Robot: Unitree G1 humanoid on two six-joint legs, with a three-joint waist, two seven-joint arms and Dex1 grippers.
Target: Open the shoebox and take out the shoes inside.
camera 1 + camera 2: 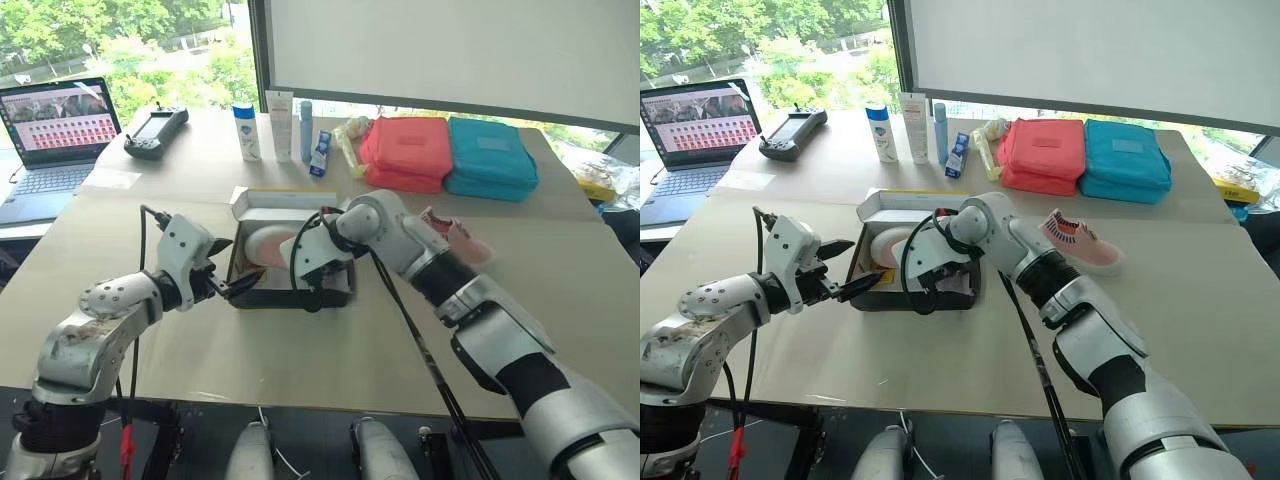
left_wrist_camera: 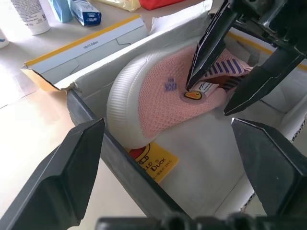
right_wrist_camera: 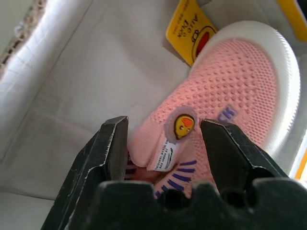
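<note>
Right gripper (image 3: 163,139): fingers apart, straddling the pink knit shoe (image 3: 230,96) in the black-sided cardboard shoebox (image 1: 290,297); contact unclear.
Left gripper (image 1: 232,287): spread wide at the box's wall.
Hidden: the shoe's heel.

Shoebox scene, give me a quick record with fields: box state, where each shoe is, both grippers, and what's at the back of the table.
shoebox: open on the table, lid folded back
shoe in box: pink, leaning against the box wall
shoe on table: lying right of the box
right gripper: open, fingers straddling the collar of the shoe in box
left gripper: open, at the box's left wall
back of table: pink pouch, teal pouch, bottles, laptop
</note>
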